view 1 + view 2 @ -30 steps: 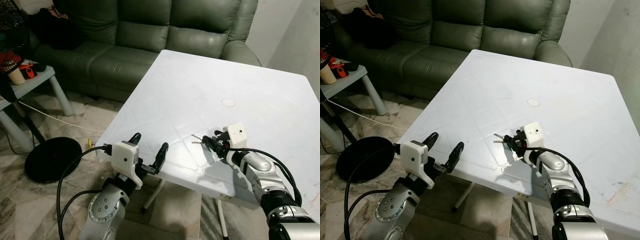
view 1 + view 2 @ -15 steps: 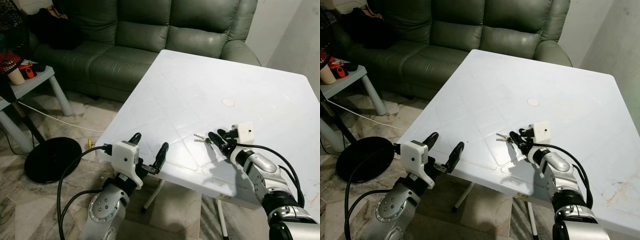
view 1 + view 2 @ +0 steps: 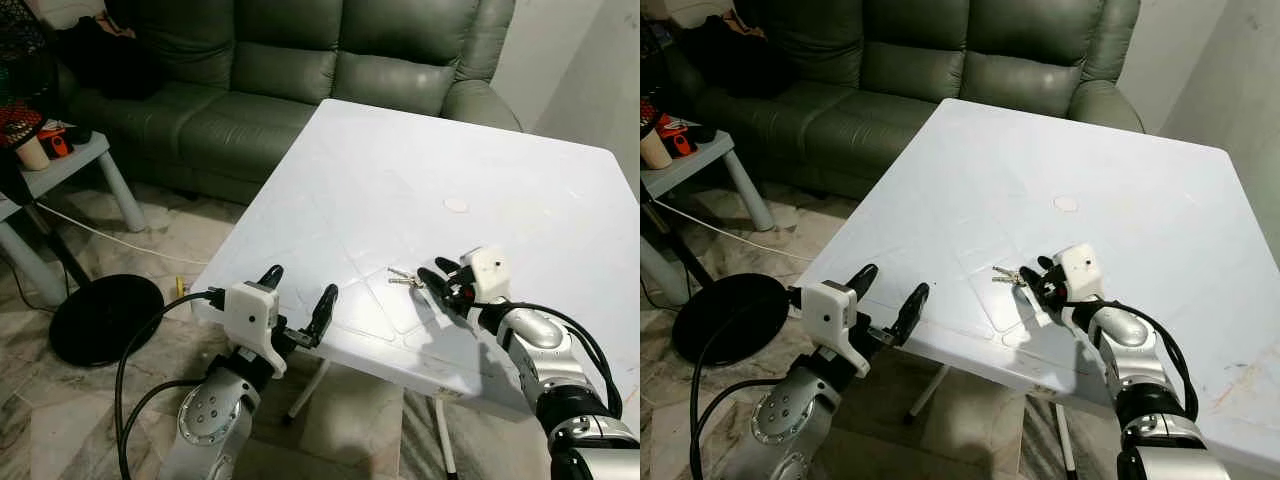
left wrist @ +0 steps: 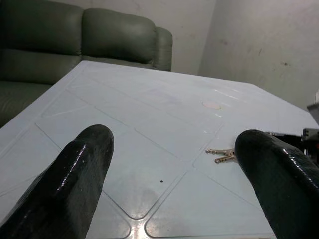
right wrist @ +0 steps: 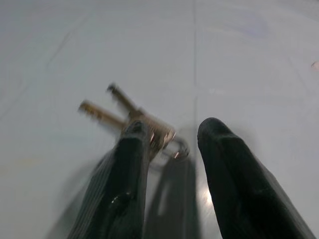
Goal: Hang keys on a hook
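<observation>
Keys (image 3: 404, 279) lie flat on the white desk (image 3: 420, 160), so the right tool (image 5: 167, 139) comes in low, its narrowly parted fingers straddling the key ring without gripping it. Left tool (image 3: 300, 298) waits wide open and empty off the desk's near edge, clear of the pickup.

Keys (image 3: 405, 279) lie on table (image 3: 380, 190), before sofa (image 3: 250, 80).

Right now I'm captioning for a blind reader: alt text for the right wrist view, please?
Two brass-coloured keys on a metal ring lie on the white plastic table, just beyond the right pincer, whose two black fingers are spread open on either side of the ring.
</observation>
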Available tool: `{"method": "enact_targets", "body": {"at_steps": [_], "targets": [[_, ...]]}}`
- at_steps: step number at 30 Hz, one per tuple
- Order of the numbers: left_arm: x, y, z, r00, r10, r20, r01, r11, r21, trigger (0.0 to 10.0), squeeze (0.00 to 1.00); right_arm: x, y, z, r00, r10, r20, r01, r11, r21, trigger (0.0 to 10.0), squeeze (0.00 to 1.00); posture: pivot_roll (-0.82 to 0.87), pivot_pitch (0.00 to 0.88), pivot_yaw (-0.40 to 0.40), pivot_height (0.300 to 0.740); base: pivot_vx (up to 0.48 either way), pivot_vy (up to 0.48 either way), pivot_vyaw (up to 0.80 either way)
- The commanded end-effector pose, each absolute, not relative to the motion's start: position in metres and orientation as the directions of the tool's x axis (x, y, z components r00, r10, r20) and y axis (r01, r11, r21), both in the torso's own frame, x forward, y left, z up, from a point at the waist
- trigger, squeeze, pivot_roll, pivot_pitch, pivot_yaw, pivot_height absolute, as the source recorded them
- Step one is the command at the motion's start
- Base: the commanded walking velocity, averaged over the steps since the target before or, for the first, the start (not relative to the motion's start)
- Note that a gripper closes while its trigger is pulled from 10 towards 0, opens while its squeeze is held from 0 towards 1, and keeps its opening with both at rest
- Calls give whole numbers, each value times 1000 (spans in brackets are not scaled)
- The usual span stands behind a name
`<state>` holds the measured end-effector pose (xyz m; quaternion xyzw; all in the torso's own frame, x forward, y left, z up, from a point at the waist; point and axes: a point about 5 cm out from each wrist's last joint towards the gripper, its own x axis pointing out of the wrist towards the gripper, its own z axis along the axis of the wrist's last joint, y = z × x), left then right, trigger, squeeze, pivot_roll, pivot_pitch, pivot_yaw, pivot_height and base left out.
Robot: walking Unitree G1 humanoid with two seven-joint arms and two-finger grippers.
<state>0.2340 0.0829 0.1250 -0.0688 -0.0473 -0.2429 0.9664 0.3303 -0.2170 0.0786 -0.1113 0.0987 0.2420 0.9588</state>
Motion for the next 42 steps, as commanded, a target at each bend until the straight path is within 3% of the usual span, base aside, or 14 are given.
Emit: {"method": "enact_targets", "body": {"at_steps": [1, 7, 8, 9, 11, 12, 14, 15, 18, 19, 24, 25, 29, 42], "targets": [[235, 80, 128, 871, -472, 134, 486, 868, -103, 10000, 0, 329, -220, 78, 862, 441, -252, -490, 851, -189, 10000, 0, 44, 61, -52, 736, 0, 0, 0], [234, 79, 128, 871, -473, 134, 487, 867, -104, 10000, 0, 329, -218, 74, 859, 428, -279, -486, 854, -184, 10000, 0, 43, 62, -51, 736, 0, 0, 0], [234, 79, 127, 871, -474, 134, 488, 867, -104, 10000, 0, 329, -218, 73, 858, 427, -286, -486, 855, -183, 9020, 0, 43, 64, -51, 736, 0, 0, 0], [234, 79, 127, 871, -473, 134, 487, 867, -104, 10000, 0, 329, -217, 71, 858, 420, -296, -482, 858, -178, 5686, 0, 43, 65, -52, 736, 0, 0, 0], [234, 79, 127, 871, -472, 133, 486, 868, -104, 10000, 0, 329, -218, 71, 858, 417, -299, -479, 861, -174, 4980, 0, 43, 65, -52, 736, 0, 0, 0], [234, 79, 127, 871, -472, 133, 486, 868, -104, 10000, 0, 328, -218, 70, 857, 418, -301, -480, 860, -174, 2980, 0, 44, 64, -52, 736, 0, 0, 0], [234, 79, 127, 872, -471, 134, 485, 868, -103, 10000, 0, 328, -218, 70, 854, 421, -305, -484, 858, -174, 2549, 0, 44, 64, -53, 736, 0, 0, 0], [234, 79, 127, 872, -471, 134, 485, 868, -104, 10000, 0, 328, -217, 70, 853, 423, -305, -486, 856, -174, 1569, 0, 44, 64, -53, 736, 0, 0, 0], [233, 79, 127, 872, -471, 134, 485, 868, -104, 10000, 0, 329, -218, 70, 854, 420, -306, -484, 857, -175, 1255, 0, 43, 63, -54, 736, 0, 0, 0], [234, 79, 127, 872, -471, 134, 485, 868, -104, 10000, 0, 329, -218, 71, 854, 423, -303, -487, 855, -178, 314, 0, 43, 63, -54, 736, 0, 0, 0], [234, 78, 127, 872, -471, 135, 485, 868, -104, 10000, 0, 328, -218, 70, 855, 417, -308, -483, 857, -182, 745, 0, 42, 60, -54, 736, 0, 0, 0], [234, 78, 127, 872, -471, 135, 485, 868, -104, 10000, 0, 328, -218, 70, 855, 417, -307, -483, 856, -184, 196, 0, 42, 60, -54, 736, 0, 0, 0], [234, 78, 127, 871, -473, 134, 487, 867, -105, 10000, 0, 328, -218, 70, 857, 414, -306, -479, 859, -179, 0, 0, 43, 57, -52, 736, 0, 0, 0], [233, 76, 127, 867, -480, 135, 494, 862, -110, 10000, 0, 331, -215, 70, 870, 398, -291, -453, 879, -150, 0, 0, 43, 47, -52, 736, 0, 0, 0]]}}
